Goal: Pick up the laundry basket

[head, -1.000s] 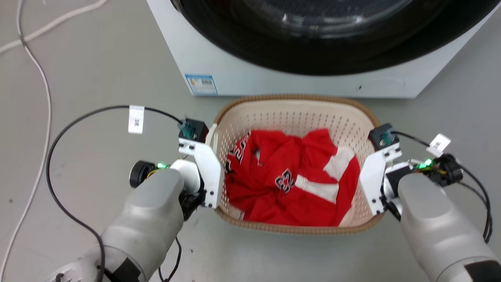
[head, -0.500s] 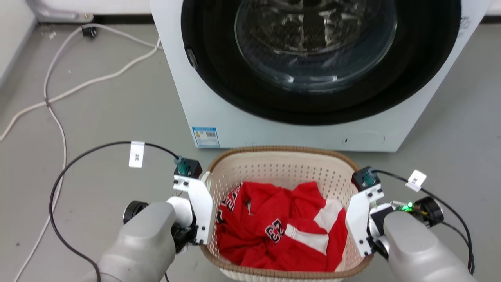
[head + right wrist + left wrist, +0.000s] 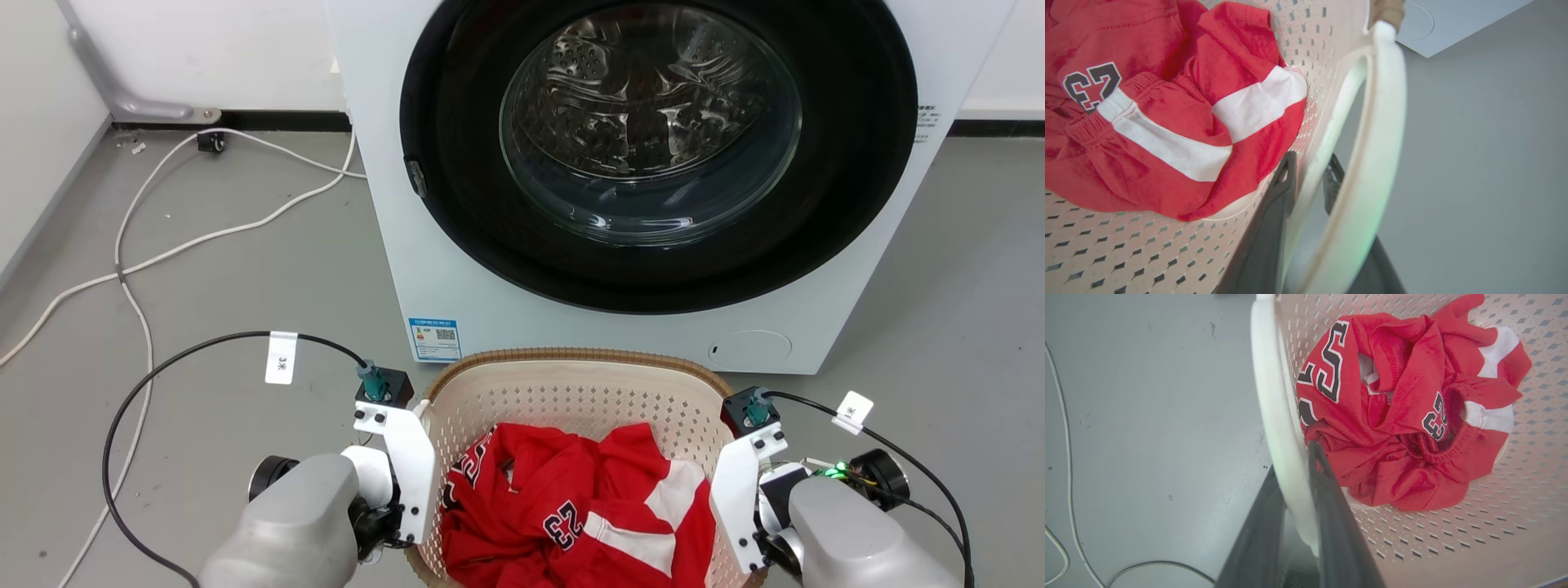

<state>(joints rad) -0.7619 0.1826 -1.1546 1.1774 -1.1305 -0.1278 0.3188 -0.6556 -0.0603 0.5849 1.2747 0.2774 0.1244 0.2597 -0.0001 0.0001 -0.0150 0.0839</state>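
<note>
**Two claws hold the basket by its handles**

The basket (image 3: 571, 384) is just in front of the washer (image 3: 384, 245), on the near side of it. It sits between the two robot arms. I cannot tell if it touches the grey floor (image 3: 204, 310) or hangs a bit above it.

The basket is cream with lots of little holes and a brown rim. A red shirt (image 3: 563, 506) with white stripes and the number 23 lies bunched up inside.

The left claw (image 3: 1292, 457) is clenched on the left handle (image 3: 1271, 388). One dark finger is on the outside of the white loop. The other finger is on the inside, next to the shirt.

The right claw (image 3: 1310, 159) is clenched on the right handle (image 3: 1382, 122). One finger is inside the basket, close to the shirt. The other finger pokes into the gap of the white loop, so the inner bar of the loop is pinched between them.

The washer door is round and dark, with a shiny drum behind the glass. White cords (image 3: 204, 237) lie on the floor to the far left.
</note>
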